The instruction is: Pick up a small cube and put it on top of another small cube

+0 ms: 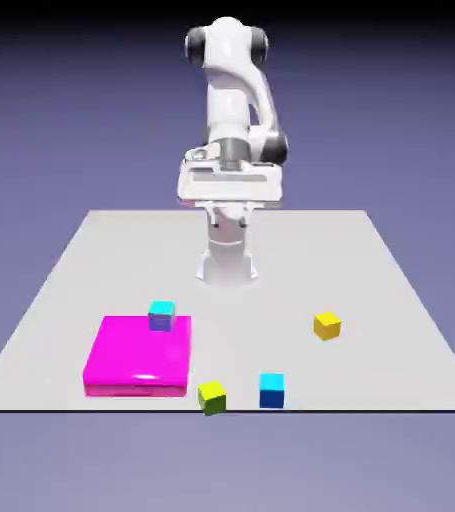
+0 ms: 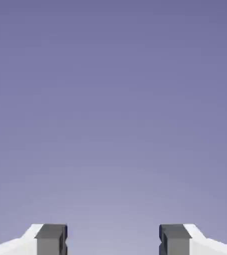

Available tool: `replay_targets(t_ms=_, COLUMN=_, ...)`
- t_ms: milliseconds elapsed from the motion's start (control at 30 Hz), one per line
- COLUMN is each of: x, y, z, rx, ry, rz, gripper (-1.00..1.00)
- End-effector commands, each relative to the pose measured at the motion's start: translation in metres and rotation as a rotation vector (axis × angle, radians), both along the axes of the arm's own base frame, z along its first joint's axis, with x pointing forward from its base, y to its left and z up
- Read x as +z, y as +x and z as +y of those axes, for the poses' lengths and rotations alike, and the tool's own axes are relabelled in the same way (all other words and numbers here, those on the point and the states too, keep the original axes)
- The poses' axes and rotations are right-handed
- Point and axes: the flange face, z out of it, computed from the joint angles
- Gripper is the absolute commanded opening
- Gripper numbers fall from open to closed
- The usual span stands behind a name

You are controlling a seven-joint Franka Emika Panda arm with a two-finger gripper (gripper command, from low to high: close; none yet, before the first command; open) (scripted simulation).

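Looking at the exterior view, the arm (image 1: 233,120) is folded up high at the far edge of the table (image 1: 71,290), hand level and well above everything. You can't really make out the fingers from there. The hand view fills that in: the gripper (image 2: 113,240) has its two grey fingertips (image 2: 50,239) set wide apart with nothing between them, just plain violet backdrop. So jaws fully open, holding nothing.

What the hand view doesn't show at all is the table stuff, which only the exterior view catches. A flat magenta slab (image 1: 137,357) sits near-left, with a small cyan-topped cube (image 1: 161,315) at its far edge; hard to tell if it's on the slab or just behind it. A green cube (image 1: 211,397) sits just off the slab's near-right corner, a blue cube (image 1: 271,390) is just to its right, and a yellow cube (image 1: 327,325) is further right and farther back, well apart from the rest. All the cubes rest low, none stacked on another.
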Motion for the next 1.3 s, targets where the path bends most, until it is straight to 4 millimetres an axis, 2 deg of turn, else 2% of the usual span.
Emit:
replay_targets(t_ms=0, x=-0.008, y=0.007, z=0.003, rx=-0.002, ry=0.004, rz=0.028, gripper=0.00)
replay_targets(t_ms=233, x=-0.069, y=0.054, z=0.028, rx=-0.024, ry=0.028, rz=0.224, gripper=0.00)
replay_targets(t_ms=467, x=-0.146, y=0.087, z=0.054, rx=-0.055, ry=0.037, rz=0.419, gripper=0.00)
replay_targets(t_ms=733, x=-0.248, y=0.105, z=0.086, rx=-0.102, ry=0.030, rz=0.636, gripper=0.00)
replay_targets(t_ms=800, x=-0.254, y=0.106, z=0.088, rx=-0.105, ry=0.029, rz=0.649, gripper=0.00)
replay_targets(t_ms=967, x=-0.318, y=0.111, z=0.087, rx=-0.105, ry=0.030, rz=0.649, gripper=0.00)
replay_targets(t_ms=1000, x=-0.324, y=0.111, z=0.087, rx=-0.105, ry=0.029, rz=0.649, gripper=0.00)
replay_targets(t_ms=1033, x=-0.324, y=0.111, z=0.087, rx=-0.105, ry=0.029, rz=0.649, gripper=-1.00)
replay_targets(t_ms=1067, x=-0.324, y=0.111, z=0.087, rx=-0.105, ry=0.029, rz=0.649, gripper=-1.00)
replay_targets(t_ms=1233, x=-0.260, y=0.107, z=0.088, rx=-0.105, ry=0.030, rz=0.649, gripper=-1.00)
replay_targets(t_ms=1267, x=-0.249, y=0.104, z=0.079, rx=-0.136, ry=0.042, rz=0.649, gripper=-1.00)
